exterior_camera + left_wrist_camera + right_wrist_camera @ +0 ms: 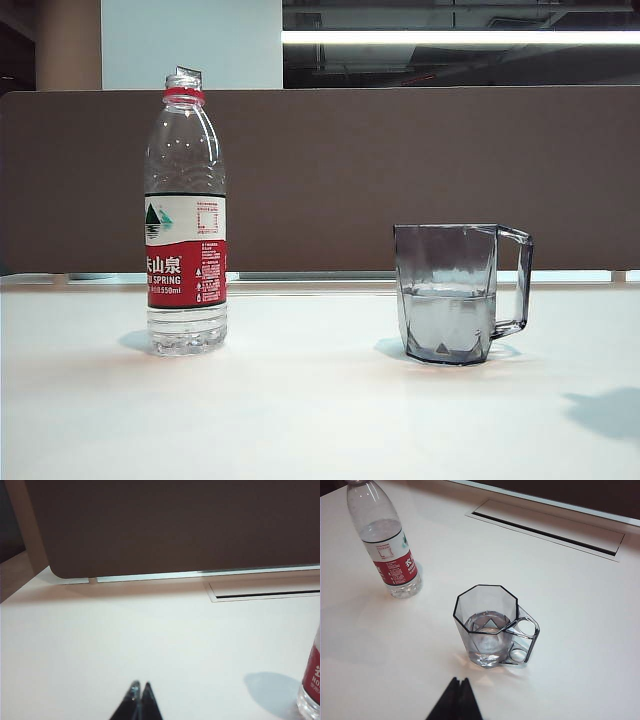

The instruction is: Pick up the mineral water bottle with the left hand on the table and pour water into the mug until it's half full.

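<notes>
mug: about half full, looks done | bottle: upright on surface, well apart from mug | left gripper: clenched, empty, near bottle | right gripper: clenched, empty, near mug

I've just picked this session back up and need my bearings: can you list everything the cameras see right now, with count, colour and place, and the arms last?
mineral water bottle: one, clear with red-and-white label and red neck ring, uncapped, upright on the left of the exterior view.
mug: one, grey-tinted clear, faceted, upright to the right of the bottle, apart from it, handle turned away from it.
water: clear, about half the mug's height; some also in the bottle.
table: one, glossy white, under both.
partition: one, brown, behind the table.
cable slot: one, in the tabletop beyond the mug.
left gripper: one, black, shut, empty, over bare table short of the bottle.
right gripper: one, black, shut, empty, just short of the mug.
</notes>
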You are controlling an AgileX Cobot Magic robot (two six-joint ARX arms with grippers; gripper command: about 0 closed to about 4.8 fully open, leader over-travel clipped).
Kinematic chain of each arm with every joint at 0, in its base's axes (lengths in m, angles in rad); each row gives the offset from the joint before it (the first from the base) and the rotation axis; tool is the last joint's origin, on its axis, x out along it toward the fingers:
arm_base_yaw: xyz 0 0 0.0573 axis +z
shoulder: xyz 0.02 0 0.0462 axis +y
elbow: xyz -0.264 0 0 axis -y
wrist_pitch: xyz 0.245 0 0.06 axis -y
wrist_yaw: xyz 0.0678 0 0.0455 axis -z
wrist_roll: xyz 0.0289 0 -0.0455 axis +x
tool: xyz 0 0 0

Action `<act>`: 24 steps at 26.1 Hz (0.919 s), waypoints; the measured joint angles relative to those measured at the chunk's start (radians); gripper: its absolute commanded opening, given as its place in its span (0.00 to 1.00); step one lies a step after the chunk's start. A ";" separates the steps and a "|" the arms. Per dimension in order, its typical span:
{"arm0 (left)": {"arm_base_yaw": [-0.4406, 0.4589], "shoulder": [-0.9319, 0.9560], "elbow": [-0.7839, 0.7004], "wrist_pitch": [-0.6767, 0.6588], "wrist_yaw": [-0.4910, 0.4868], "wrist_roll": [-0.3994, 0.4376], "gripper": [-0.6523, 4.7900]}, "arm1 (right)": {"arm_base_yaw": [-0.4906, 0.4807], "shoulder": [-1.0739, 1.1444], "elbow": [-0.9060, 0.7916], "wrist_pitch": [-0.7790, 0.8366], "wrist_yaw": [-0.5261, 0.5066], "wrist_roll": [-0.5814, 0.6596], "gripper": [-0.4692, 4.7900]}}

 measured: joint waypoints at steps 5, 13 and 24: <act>0.000 0.000 0.000 0.000 0.000 0.000 0.11 | 0.000 0.000 0.000 0.000 0.000 0.000 0.09; 0.000 0.000 0.000 0.000 0.000 0.000 0.11 | -0.002 0.000 0.000 0.000 0.072 0.000 0.09; 0.000 0.000 0.000 0.000 0.000 0.000 0.11 | -0.087 -0.118 -0.188 0.262 0.348 -0.001 0.09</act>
